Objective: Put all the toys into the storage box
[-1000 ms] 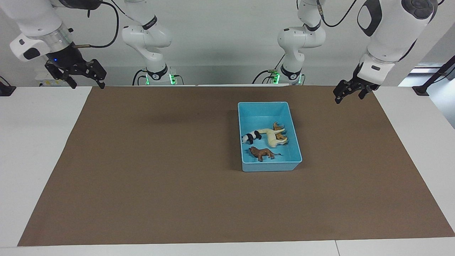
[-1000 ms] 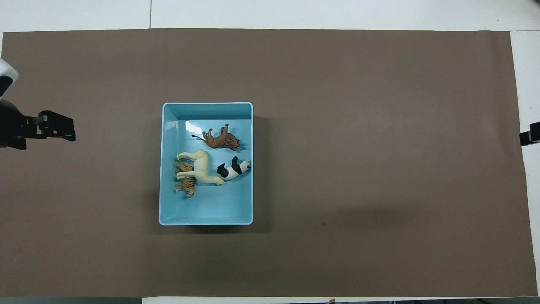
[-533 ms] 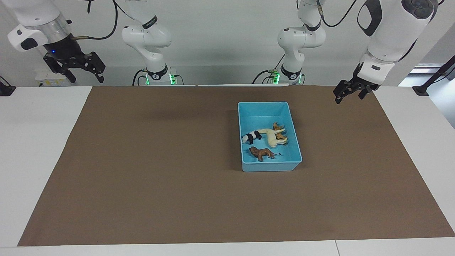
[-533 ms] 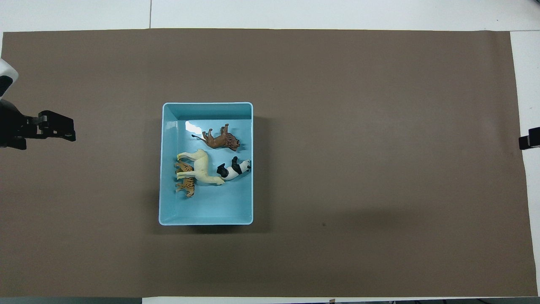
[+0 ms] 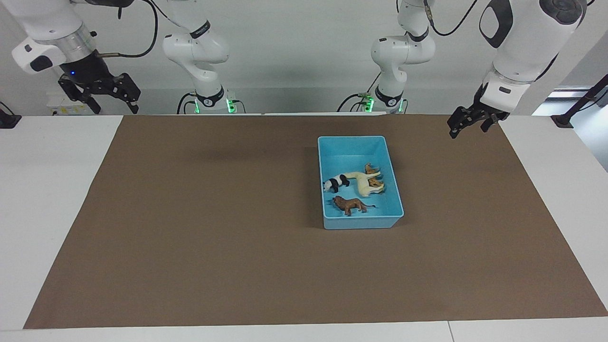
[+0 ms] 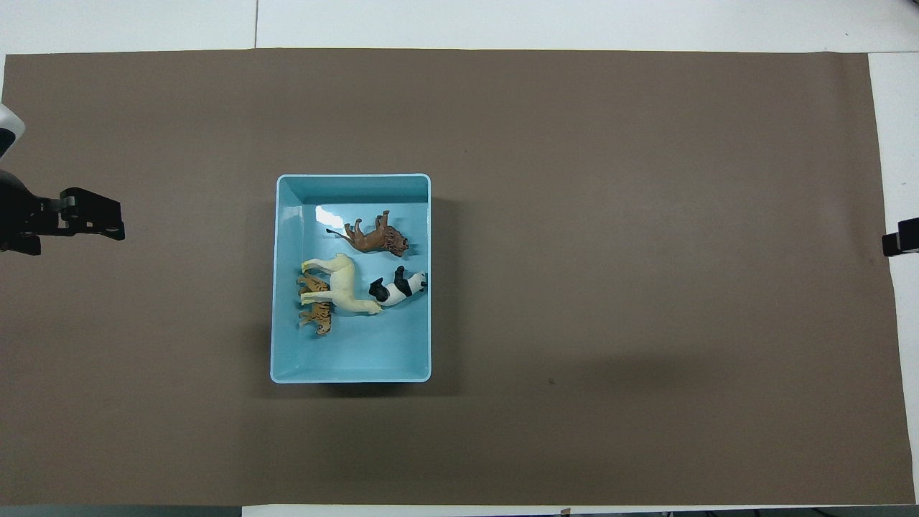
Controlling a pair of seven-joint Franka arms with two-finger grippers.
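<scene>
The light-blue storage box (image 5: 351, 138) stands on the brown mat, toward the left arm's end; it also shows in the overhead view (image 6: 352, 176). All four toys lie in it: the brown lion (image 5: 349, 204) (image 6: 373, 239), the cream-white horse (image 5: 365, 183) (image 6: 341, 283), the panda (image 5: 335, 182) (image 6: 396, 287) and the tiger (image 5: 371, 169) (image 6: 316, 310), partly under the horse. My left gripper (image 5: 468, 129) (image 6: 75, 231) hangs open and empty over the mat's edge at its own end. My right gripper (image 5: 115, 107) is open and empty, raised over the mat's corner at its end; only its tip (image 6: 901, 237) shows from overhead.
The brown mat (image 5: 213, 228) covers most of the white table (image 5: 47, 190). The two arm bases (image 5: 209, 97) (image 5: 389, 97) stand at the table's robot edge.
My right gripper has stayed about where it was. My left gripper has barely shifted. The box and toys have not moved.
</scene>
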